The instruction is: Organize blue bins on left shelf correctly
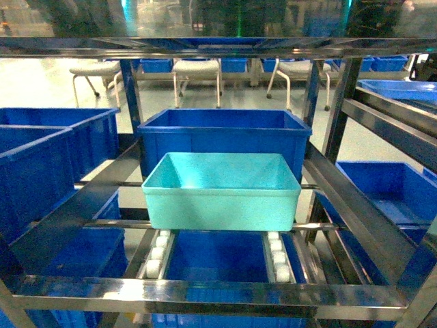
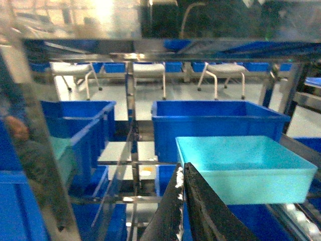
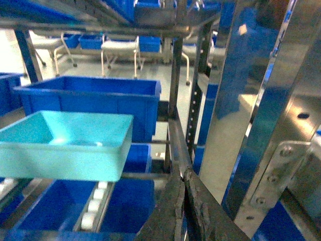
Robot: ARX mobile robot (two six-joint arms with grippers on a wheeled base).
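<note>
Both fingers (image 2: 183, 201) (image 3: 183, 211) partly apart, wrist views only

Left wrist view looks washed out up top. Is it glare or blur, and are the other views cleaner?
Left wrist: glare on the top beam, reflections smearing the left shelf post. Head: turquoise bin sharp. Right wrist: bright reflections on the posts; gripper soft.

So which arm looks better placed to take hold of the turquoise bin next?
Marginally the left. Its claw sits just before the turquoise bin's near left corner, while the right claw is off beside the shelf post, clear of the bin.
</note>
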